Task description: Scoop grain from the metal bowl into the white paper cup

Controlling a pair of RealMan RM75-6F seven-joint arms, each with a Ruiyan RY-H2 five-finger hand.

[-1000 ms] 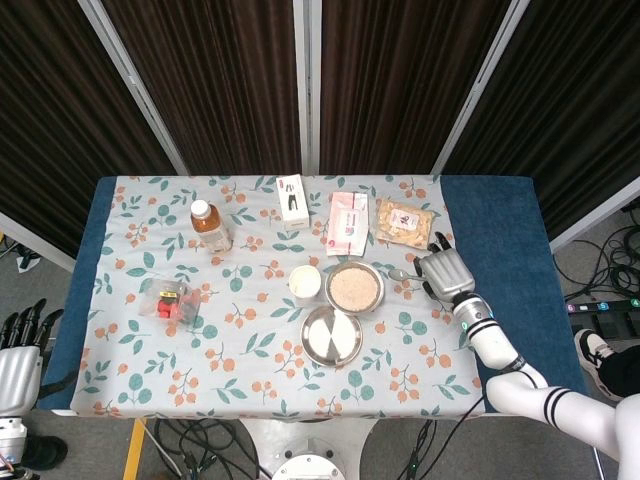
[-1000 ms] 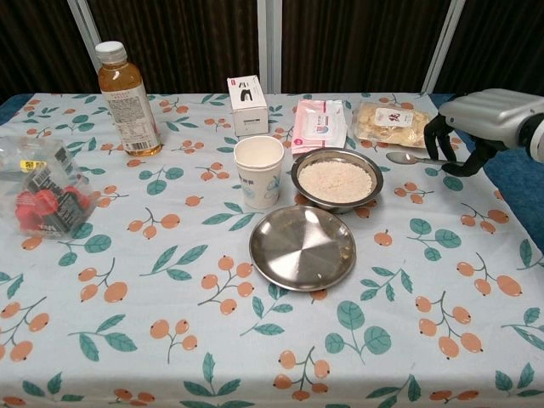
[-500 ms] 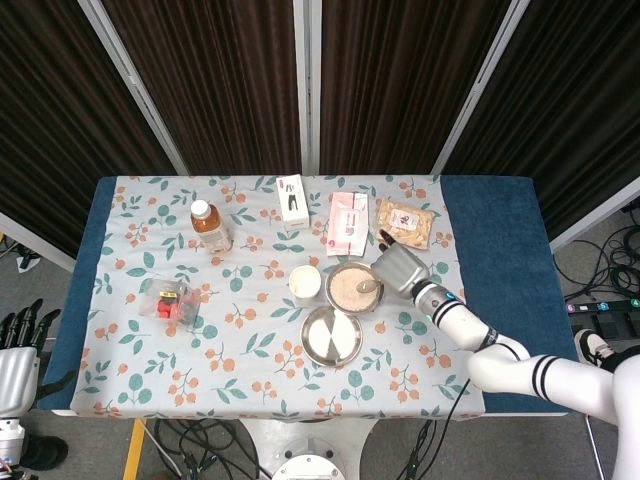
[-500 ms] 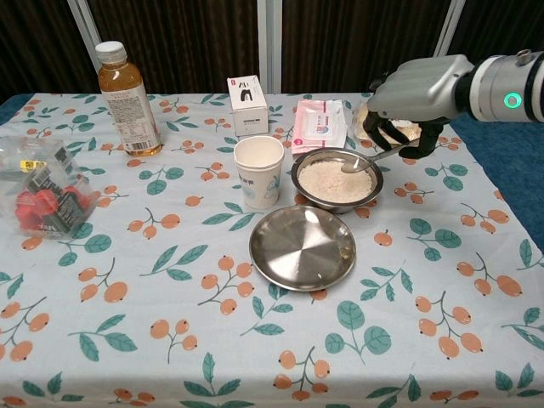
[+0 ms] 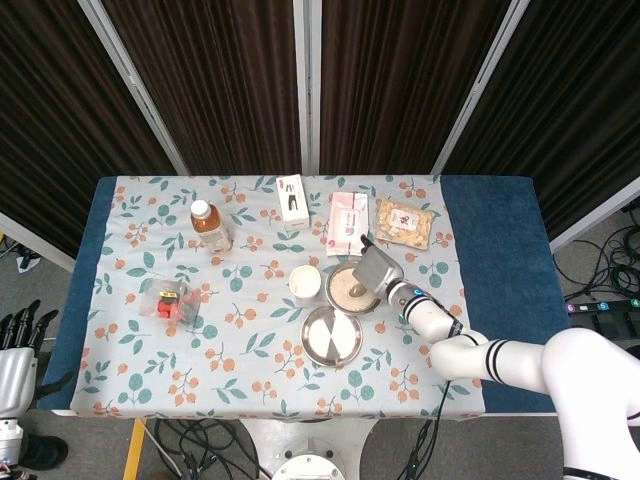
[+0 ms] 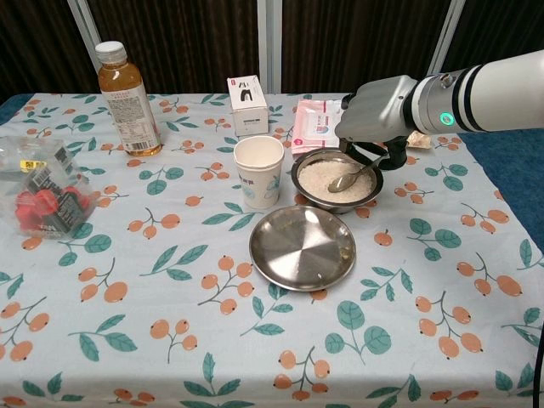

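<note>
Steel is what your right hand [image 6: 374, 110] is working with: its fingers are closed round the handle of a spoon [image 6: 353, 173], and the spoon slants down so that its bowl lies in the grain [image 6: 327, 177] inside the metal bowl [image 6: 374, 191]. In the head view the same hand [image 5: 377, 272] sits over the right half of that bowl [image 5: 345, 290], hiding part of the rim. Just to the bowl's left you have the white paper cup [image 6: 258, 170], upright and open-topped, close beside the bowl; whether they touch I cannot tell. In front of both lies a flat metal plate [image 6: 302, 246], near the bowl's front edge. Your left hand [image 5: 18, 350] shows only in the head view, off the table's left edge, fingers pointing up and slightly apart, holding nothing. On the floral tablecloth [image 6: 170, 323] behind the bowl you also have a pink packet [image 6: 319, 123], a small white box [image 6: 247, 104] and, far left, a bottle of amber drink [image 6: 126, 98] with a clear bag of red items [image 6: 42, 197] nearer you.
</note>
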